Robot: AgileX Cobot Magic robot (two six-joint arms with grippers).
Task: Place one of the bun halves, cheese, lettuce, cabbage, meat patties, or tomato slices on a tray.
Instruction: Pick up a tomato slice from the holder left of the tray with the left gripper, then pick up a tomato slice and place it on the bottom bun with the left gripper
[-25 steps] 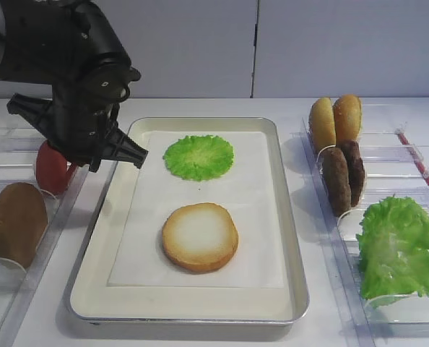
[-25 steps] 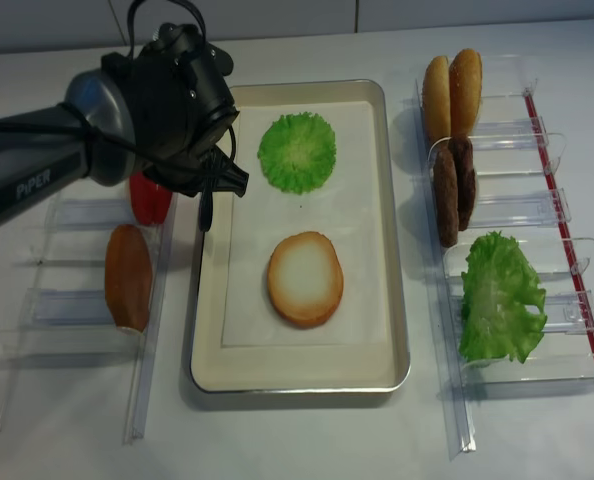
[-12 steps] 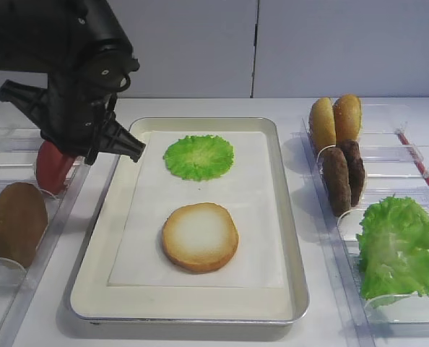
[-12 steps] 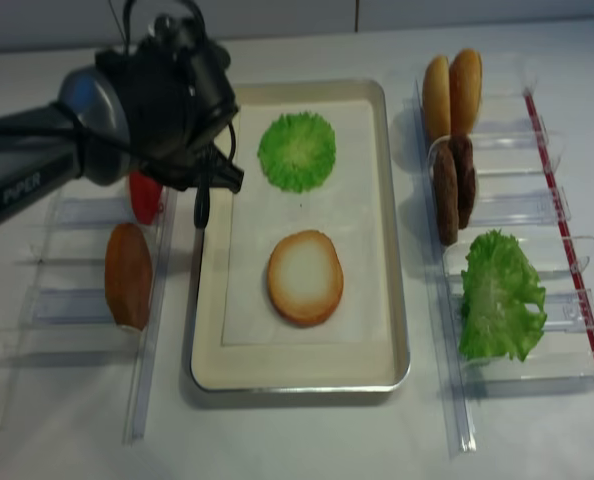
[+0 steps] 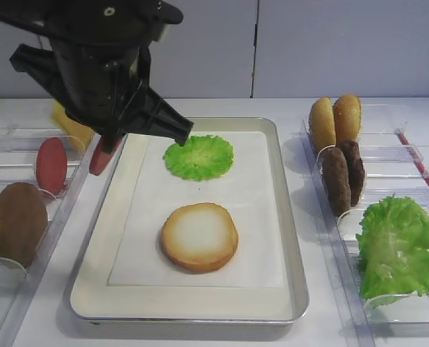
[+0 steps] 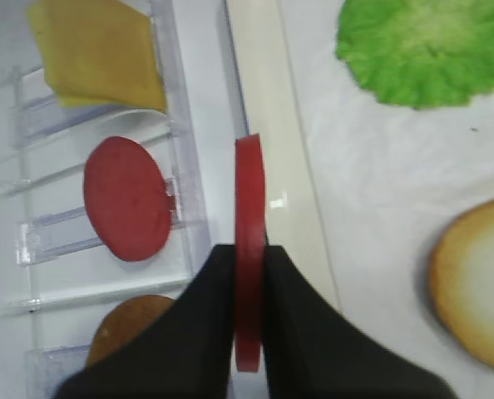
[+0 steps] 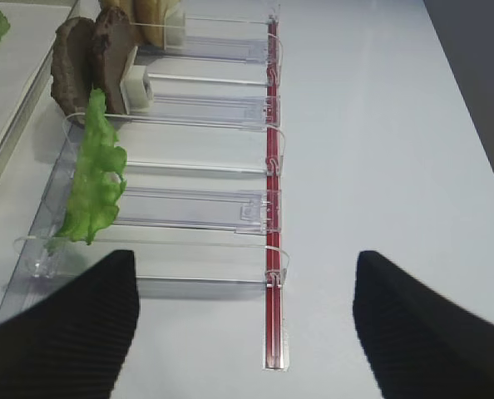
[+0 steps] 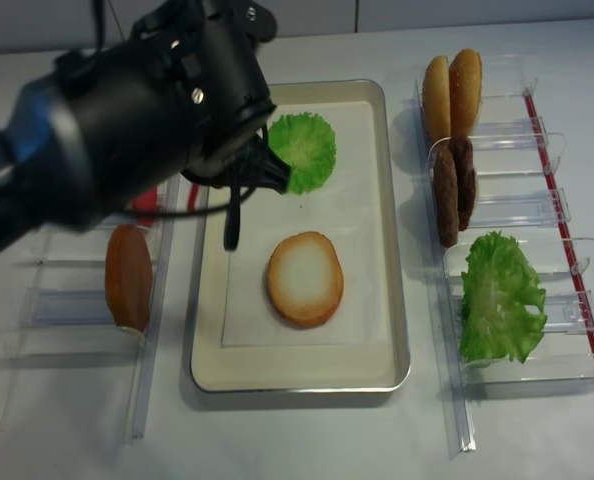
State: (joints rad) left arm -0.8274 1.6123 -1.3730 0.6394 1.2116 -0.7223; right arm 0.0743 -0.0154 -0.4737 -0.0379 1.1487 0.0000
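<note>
Clamping a tomato slice edge-on between its two dark fingers, the left tool hangs above the left rim of the tray, with the red disc upright and its thin edge facing the wrist camera. In the front exterior view the held slice shows as a red sliver just under the black arm, at about 9 o'clock from the flat lettuce round lying on the tray's white paper. A bun half, pale cut face up, lies on the paper at 6 o'clock from that lettuce. Another tomato slice stands in the clear rack on the left of the surface, with a yellow cheese slice in the slot behind it and a brown bun piece in a slot nearer the front. On the right, a second clear rack holds two bun halves, two meat patties and a leaf of lettuce. The right tool hovers short of that rack's front end, its two black fingers spread wide apart with nothing between them.
</note>
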